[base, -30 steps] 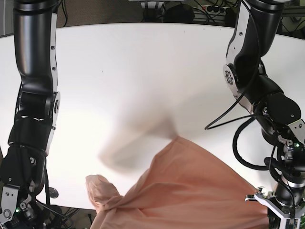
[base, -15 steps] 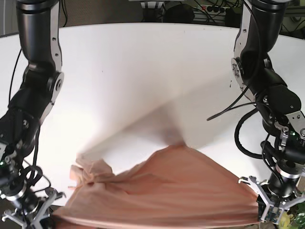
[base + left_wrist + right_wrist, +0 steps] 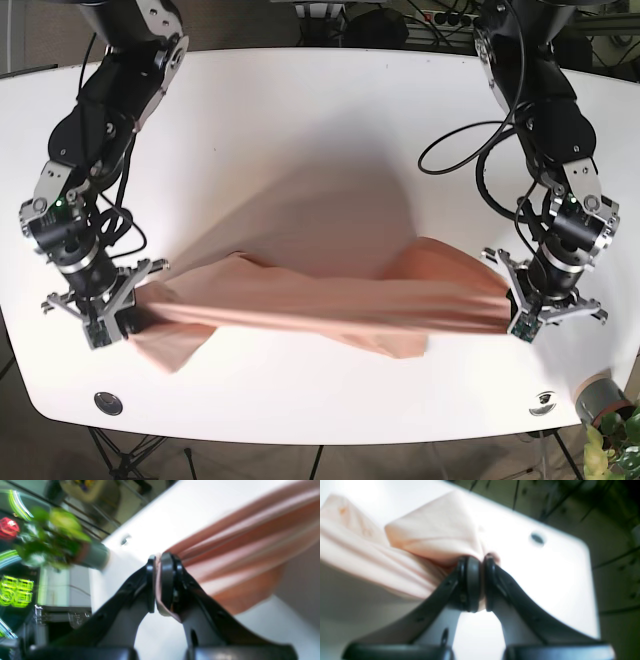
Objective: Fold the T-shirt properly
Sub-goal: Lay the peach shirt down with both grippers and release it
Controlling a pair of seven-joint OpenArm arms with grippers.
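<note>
Cloth: salmon-pink T-shirt (image 3: 330, 305), stretched as a long band between the two grippers, well above the white bench (image 3: 300, 130).
Left gripper: the left gripper (image 3: 158, 580) has its jaws nearly closed, pinching a thin edge of the fabric; the cloth fans out from that pinch, away from the fingertips and to their right in the wrist view.
Right gripper: the right gripper (image 3: 481, 582) is likewise clamped narrow on a bunched corner, with a puffed fold of fabric just ahead of the fingertips and the rest trailing off to their left.
Why held so: judging by the taut line between the two pinches, the arms are pulling the shirt apart to spread it flat and smooth before any fold is made; holding opposite ends keeps it from collapsing into a heap.
Long axis: runs from one gripper to the other, crosswise over the bench in the base view, dipping a little toward the left gripper.
Slack: a loose flap hangs below the band near the right gripper, and a wider lobe rises beside the left gripper, so the spread is uneven.
Orientation of garment: collar and hem cannot be told apart; the wrist views are blurred.
Bystander: a potted plant (image 3: 610, 430) sits beyond the left gripper, off the bench corner.
</note>
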